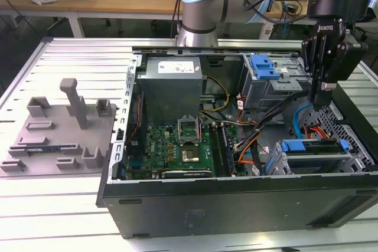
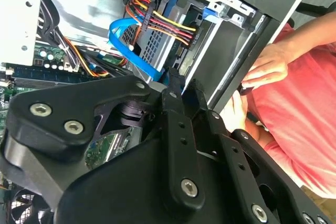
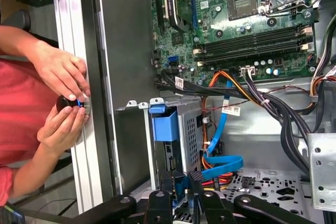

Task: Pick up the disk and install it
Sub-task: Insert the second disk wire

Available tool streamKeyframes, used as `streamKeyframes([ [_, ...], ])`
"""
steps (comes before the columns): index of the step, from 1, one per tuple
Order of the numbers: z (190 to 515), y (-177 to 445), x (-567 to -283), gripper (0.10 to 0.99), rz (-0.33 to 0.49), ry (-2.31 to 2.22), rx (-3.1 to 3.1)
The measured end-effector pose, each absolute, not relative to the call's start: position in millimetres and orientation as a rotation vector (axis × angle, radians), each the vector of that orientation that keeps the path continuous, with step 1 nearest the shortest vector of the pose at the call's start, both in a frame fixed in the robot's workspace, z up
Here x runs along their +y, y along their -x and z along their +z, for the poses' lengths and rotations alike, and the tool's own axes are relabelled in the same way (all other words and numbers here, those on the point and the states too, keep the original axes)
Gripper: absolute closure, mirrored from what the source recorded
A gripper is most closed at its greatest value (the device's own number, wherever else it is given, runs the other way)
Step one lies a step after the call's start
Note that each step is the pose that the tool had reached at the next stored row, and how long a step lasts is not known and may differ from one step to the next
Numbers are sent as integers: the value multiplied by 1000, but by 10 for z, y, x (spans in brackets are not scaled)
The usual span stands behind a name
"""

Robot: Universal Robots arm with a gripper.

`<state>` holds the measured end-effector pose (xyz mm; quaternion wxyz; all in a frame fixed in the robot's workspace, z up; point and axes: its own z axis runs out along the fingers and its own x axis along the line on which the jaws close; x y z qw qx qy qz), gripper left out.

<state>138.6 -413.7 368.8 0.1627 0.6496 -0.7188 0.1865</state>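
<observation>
**A:** So where's it at with the drive install? Looks mostly done to me.

**B:** Yeah, I'd say the same. In the exterior view the disk (image 1: pixel 311 147) is already sitting in the drive cage (image 1: pixel 354 160) at the front corner of the open computer case (image 1: pixel 236 196), on the exterior view's right. You can see its blue carrier along the top edge. In the first wrist view the blue tab end of it (image 3: pixel 165 124) sits inside the metal bay, with the blue data cable (image 3: pixel 220 163) and the orange-yellow power wires (image 3: pixel 210 85) right beside it. Can't tell if it's fully clicked home or if the cables are plugged in though.

**A:** And the gripper? Holding anything?

**B:** Nope. The gripper (image 1: pixel 323 97) hangs just above the cage, apart from the disk. In the second wrist view the fingers (image 2: pixel 176 124) are pretty much closed together, nothing between them. Same in the first wrist view, tips close together over the bay.

**A:** Is that someone's hands in there?

**B:** Yep, a person in a red shirt stands by the side of the case. Their hands (image 3: pixel 63 93) are fiddling with a small dark knob-like thing on the edge of the surface (image 1: pixel 71 57).
</observation>
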Motion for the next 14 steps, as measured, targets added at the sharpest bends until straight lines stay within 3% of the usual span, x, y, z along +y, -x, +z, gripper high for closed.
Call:
streamKeyframes([
  [6, 3678, -1395, -4142, 827, 530, -1853, -2052],
  [9, 3676, -1397, -4142, 925, 530, -1853, -2053],
  [14, 3670, -1397, -4145, 925, 528, -1853, -2054],
])
